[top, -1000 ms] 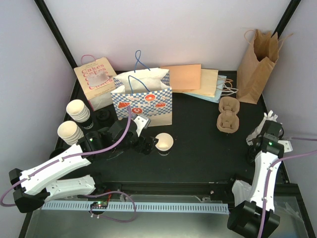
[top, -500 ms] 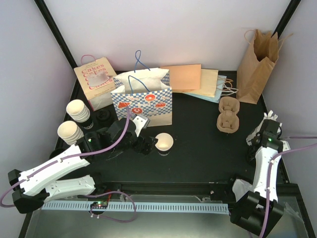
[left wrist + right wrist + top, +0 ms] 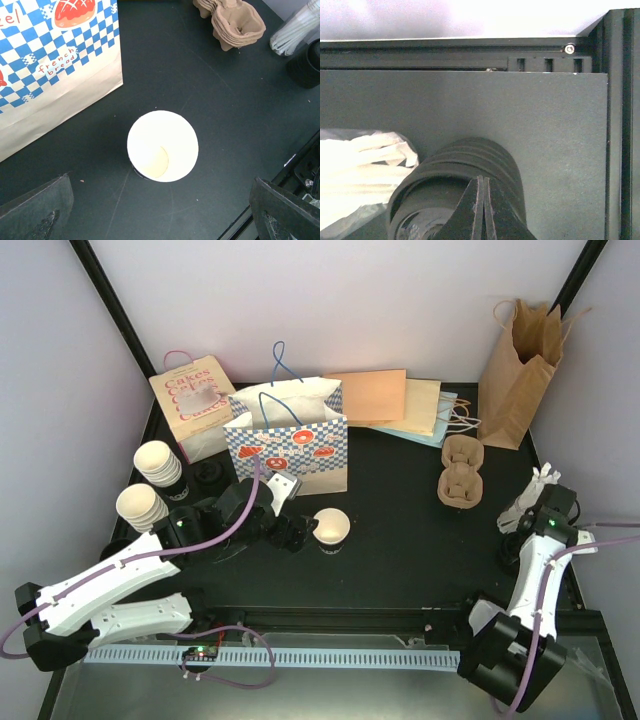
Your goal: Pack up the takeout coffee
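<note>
One cream-white paper cup (image 3: 331, 528) stands upright and empty on the black table, seen from above in the left wrist view (image 3: 162, 146). My left gripper (image 3: 160, 222) is open just to the cup's left, its fingers (image 3: 37, 210) wide apart and touching nothing. Two stacks of cups (image 3: 158, 462) (image 3: 141, 507) stand at the far left. At the right edge, my right gripper (image 3: 483, 180) is shut over the rim of a stack of black lids (image 3: 470, 165), with nothing visible between its jaws.
A blue checkered bag (image 3: 290, 445) stands open behind the cup, with a "Cakes" bag (image 3: 195, 405) to its left. Flat bags (image 3: 400, 405) and a brown bag (image 3: 520, 370) are at the back. A cardboard cup carrier (image 3: 461, 472) and wrapped straws (image 3: 528, 498) lie on the right.
The right arm has swung a little toward the table's right edge. The left arm and the cup have hardly moved.
</note>
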Controlling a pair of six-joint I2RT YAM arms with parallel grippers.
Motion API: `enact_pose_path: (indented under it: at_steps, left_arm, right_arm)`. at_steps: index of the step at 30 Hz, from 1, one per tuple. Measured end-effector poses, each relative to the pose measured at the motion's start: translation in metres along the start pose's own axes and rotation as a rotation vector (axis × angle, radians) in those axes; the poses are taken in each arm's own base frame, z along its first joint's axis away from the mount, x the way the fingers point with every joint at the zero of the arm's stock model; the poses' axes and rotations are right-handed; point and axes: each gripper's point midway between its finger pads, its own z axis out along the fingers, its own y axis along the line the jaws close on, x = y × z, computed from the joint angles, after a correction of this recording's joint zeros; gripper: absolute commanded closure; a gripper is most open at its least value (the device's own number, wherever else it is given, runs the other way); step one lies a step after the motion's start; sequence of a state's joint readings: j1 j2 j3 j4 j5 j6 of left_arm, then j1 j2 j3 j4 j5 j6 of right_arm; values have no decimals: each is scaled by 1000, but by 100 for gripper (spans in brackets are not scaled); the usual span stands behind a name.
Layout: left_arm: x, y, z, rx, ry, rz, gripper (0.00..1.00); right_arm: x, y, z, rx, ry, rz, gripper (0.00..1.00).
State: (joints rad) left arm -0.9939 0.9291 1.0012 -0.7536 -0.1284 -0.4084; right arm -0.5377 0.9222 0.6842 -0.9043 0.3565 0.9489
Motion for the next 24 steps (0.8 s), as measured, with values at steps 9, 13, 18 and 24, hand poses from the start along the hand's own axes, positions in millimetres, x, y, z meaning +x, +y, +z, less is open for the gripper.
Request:
enact_pose_path:
  at_steps: [9, 13, 18, 24]
  left_arm:
    - [0, 0, 0, 0, 0, 0, 1]
    - [0, 0, 0, 0, 0, 0, 1]
    - [0, 0, 0, 0, 0, 0, 1]
    - [0, 0, 0, 0, 1, 0, 1]
  right_arm:
    - [-2, -8, 13, 43, 15, 6, 99]
    - [-3, -9, 14, 44, 15, 2, 99]
    - [-11, -9, 4, 8, -32, 18, 99]
    - [-14, -8, 0, -8, -48, 20, 99]
